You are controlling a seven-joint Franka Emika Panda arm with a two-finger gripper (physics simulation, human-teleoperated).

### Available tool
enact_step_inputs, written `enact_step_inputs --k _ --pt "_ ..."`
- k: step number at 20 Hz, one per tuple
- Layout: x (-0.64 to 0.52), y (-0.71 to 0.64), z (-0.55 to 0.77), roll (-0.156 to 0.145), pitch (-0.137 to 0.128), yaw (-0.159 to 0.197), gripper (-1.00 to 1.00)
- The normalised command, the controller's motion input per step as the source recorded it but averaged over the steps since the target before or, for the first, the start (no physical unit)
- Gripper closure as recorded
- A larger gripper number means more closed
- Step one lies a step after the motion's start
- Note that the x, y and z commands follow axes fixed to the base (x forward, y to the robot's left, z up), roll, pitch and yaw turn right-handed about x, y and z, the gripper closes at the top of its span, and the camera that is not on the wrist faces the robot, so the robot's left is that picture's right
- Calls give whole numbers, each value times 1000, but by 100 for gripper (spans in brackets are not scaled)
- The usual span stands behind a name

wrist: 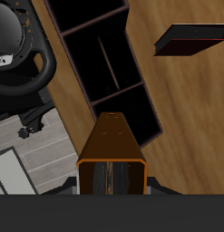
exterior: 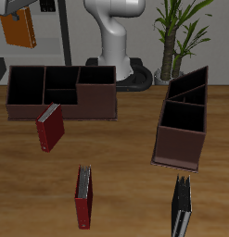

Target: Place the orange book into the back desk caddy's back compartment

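The orange book hangs high over the table with my gripper shut on its upper edge. In the wrist view the orange book points down from my gripper, with its far end over one end of the back desk caddy. That back desk caddy is a long, low reddish-brown box with black cells, lying broadside near the robot's base. The book is well above the caddy's wide end cell and touches nothing.
A second brown caddy stands end-on beside the plant. Two dark-red books and a black book stand on the table nearer its front edge. The robot's base lies beside the back caddy.
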Motion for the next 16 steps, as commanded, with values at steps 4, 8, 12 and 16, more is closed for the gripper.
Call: enact_step_inputs --k 4,8,12,16 --pt "11 202 29 45 -4 36 100" --pt "-14 302 -52 82 2 92 100" --pt "25 121 25 27 -5 37 100" --pt "18 189 -24 39 4 52 100"
